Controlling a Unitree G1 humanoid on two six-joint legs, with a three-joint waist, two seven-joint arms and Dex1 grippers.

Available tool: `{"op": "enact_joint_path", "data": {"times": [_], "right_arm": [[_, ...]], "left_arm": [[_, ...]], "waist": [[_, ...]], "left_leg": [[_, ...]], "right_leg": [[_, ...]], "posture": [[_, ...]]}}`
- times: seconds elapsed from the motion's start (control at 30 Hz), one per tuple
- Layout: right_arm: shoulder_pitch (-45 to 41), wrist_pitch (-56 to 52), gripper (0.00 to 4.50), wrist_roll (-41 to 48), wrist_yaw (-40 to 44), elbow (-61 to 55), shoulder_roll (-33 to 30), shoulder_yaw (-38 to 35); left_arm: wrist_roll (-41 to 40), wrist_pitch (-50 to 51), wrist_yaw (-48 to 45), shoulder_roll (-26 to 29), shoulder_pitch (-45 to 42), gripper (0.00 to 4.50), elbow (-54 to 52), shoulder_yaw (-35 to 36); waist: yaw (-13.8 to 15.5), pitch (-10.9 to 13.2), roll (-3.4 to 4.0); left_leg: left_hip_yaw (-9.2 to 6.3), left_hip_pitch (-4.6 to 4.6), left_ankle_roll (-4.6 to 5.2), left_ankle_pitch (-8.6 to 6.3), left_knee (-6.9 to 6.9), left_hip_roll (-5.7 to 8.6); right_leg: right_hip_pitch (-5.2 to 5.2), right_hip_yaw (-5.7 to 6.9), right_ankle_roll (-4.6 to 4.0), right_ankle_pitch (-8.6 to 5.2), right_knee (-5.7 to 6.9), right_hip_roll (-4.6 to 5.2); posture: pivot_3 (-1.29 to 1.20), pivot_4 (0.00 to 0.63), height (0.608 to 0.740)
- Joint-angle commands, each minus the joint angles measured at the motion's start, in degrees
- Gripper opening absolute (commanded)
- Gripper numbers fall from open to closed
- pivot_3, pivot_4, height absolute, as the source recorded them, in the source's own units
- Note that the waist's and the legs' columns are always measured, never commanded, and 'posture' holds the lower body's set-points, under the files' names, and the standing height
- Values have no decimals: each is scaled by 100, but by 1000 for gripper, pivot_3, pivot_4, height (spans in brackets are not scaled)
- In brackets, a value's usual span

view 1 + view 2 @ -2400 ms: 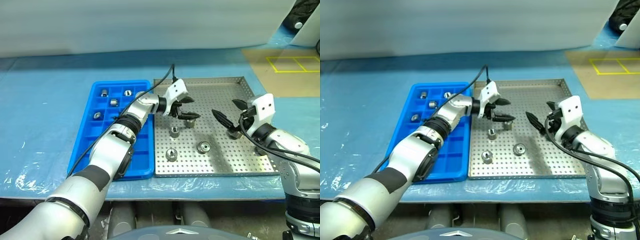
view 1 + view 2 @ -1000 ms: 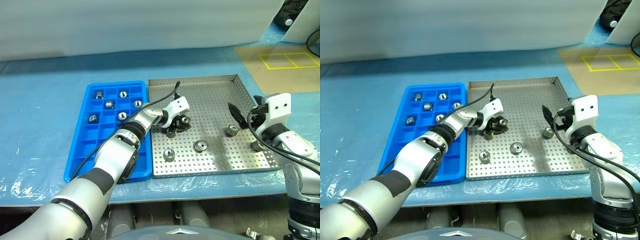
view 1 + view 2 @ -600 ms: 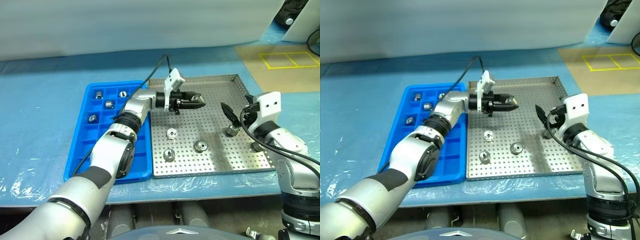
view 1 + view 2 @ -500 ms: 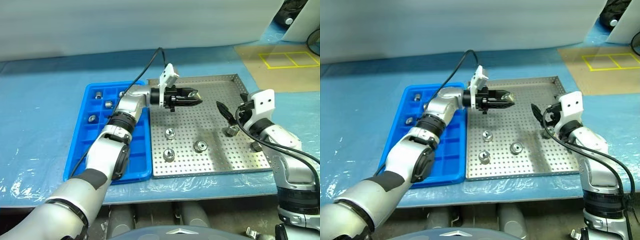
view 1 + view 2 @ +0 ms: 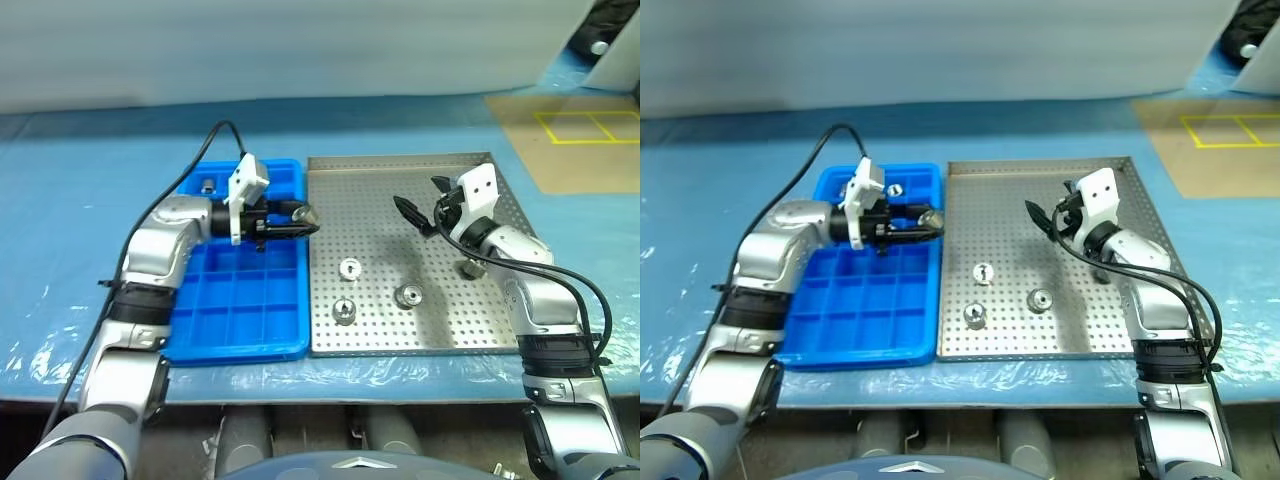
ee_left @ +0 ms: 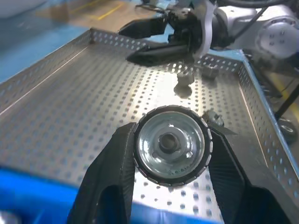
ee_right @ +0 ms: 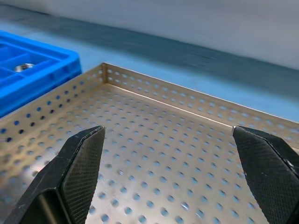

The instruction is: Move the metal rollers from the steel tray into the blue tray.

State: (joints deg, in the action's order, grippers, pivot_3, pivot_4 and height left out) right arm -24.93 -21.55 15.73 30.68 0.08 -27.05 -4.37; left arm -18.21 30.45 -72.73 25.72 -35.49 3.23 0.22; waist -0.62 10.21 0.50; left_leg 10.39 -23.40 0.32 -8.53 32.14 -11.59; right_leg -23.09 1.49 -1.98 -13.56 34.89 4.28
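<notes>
The left gripper [image 5: 303,217] is clamped on one metal roller [image 6: 171,145], held above the blue tray [image 5: 238,320] at its edge beside the steel tray [image 5: 380,200]. The right gripper [image 5: 419,212] hangs spread and empty over the steel tray, where five rollers [image 5: 349,268] lie; one sits partly behind the right arm. Those in the blue tray are mostly hidden by the left arm.

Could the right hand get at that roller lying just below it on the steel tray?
Probably yes: the right hand is open and empty above the steel tray, and nothing stands over the roller.
</notes>
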Motion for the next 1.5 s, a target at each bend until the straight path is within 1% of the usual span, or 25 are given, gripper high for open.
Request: {"op": "enact_joint_path", "data": {"times": [0.03, 0.07, 0.17, 0.23, 0.37, 0.4, 0.47, 0.6, 0.77, 0.93, 1.03, 1.33, 1.5], "right_arm": [[-534, 135, 4500, 182, 519, 250, 181, 236], [-672, 76, 4500, 255, 816, 268, 258, 429], [-981, -133, 4500, 464, 1550, 284, 453, 862], [-1099, -221, 4500, 523, 1851, 306, 523, 1028], [-1407, -322, 4500, 579, 2362, 585, 828, 1404], [-1521, -259, 4500, 538, 2554, 708, 918, 1551], [-1735, -143, 4500, 463, 2786, 946, 1091, 1726], [-1892, -70, 4500, 431, 3035, 1163, 1254, 1824], [-1806, -215, 4500, 465, 3392, 1087, 1322, 2023], [-1728, -262, 4500, 430, 3458, 1003, 1333, 2090], [-1722, -235, 4500, 399, 3421, 1022, 1339, 2068], [-1593, -182, 4500, 339, 3246, 966, 1303, 1987], [-1431, -158, 4500, 302, 3016, 817, 1273, 1935]], "left_arm": [[-310, 230, 325, 563, 342, 1861, -811, 535], [-311, 225, 475, 738, 512, 1861, -860, 740], [-370, 220, 849, 1070, 939, 1861, -967, 1173], [-406, 194, 1025, 1178, 1142, 1861, -1045, 1283], [-589, 283, 1378, 1338, 1619, 1861, -1140, 1720], [-598, 280, 1503, 1357, 1827, 1861, -1156, 1863], [-678, 334, 1669, 1369, 2247, 1861, -1284, 2090], [-792, 352, 1797, 1389, 2882, 1861, -1581, 2178], [-952, 381, 2011, 1286, 3516, 1861, -1906, 2177], [-1003, 323, 2156, 1265, 3622, 1861, -1991, 1950], [-1048, 333, 2219, 1258, 3477, 1861, -1979, 1810], [-848, 40, 2405, 1114, 2942, 1861, -1391, 1311], [-634, -151, 2399, 1137, 2762, 1861, -925, 1080]], "waist": [[59, 1, 1], [140, 2, 1], [230, 2, 2], [326, 2, 2], [548, 2, 0], [608, 2, 0], [637, 2, -1], [777, 2, -5], [944, 3, -7], [1065, 2, -7], [1080, 2, -8], [1071, -2, -14], [1061, -3, -14]], "left_leg": [[0, 1, -3, 1, 0, 1], [-1, 2, -12, 1, 1, 1], [-3, 10, -34, -3, -2, -3], [-3, 11, -36, -2, -5, -4], [-6, 6, -38, -1, -6, -3], [-7, 4, -39, 0, -5, -4], [-9, 1, -44, 3, -4, -6], [-17, -2, -54, 7, -6, -9], [-21, 0, -62, 11, -15, -12], [-22, 14, -82, 24, -43, -11], [-22, 18, -90, 29, -54, -10], [-22, 19, -96, 33, -58, -9], [-22, 23, -103, 38, -58, -9]], "right_leg": [[-1, 0, 0, 0, 6, 0], [-1, 0, 0, 0, 11, 1], [-2, 1, -1, -1, 21, -1], [-3, 1, -4, -2, 23, -1], [-6, 4, -5, -3, 23, -1], [-9, 4, -5, -3, 26, -1], [-15, 5, -5, -3, 34, 0], [-20, 8, -7, -5, 39, 0], [-23, 8, -6, -6, 41, 0], [-21, 7, -6, -6, 42, 0], [-23, 6, -7, -7, 42, -2], [-25, 6, -8, -8, 44, -4], [-25, 6, -10, -9, 52, -5]], "posture": [[-42, 150, 740], [10, 150, 740], [83, 150, 740], [116, 150, 740], [212, 150, 740], [228, 150, 740], [262, 150, 740], [300, 150, 740], [334, 150, 740], [331, 150, 740], [322, 150, 740], [275, 150, 740], [241, 150, 740]]}}
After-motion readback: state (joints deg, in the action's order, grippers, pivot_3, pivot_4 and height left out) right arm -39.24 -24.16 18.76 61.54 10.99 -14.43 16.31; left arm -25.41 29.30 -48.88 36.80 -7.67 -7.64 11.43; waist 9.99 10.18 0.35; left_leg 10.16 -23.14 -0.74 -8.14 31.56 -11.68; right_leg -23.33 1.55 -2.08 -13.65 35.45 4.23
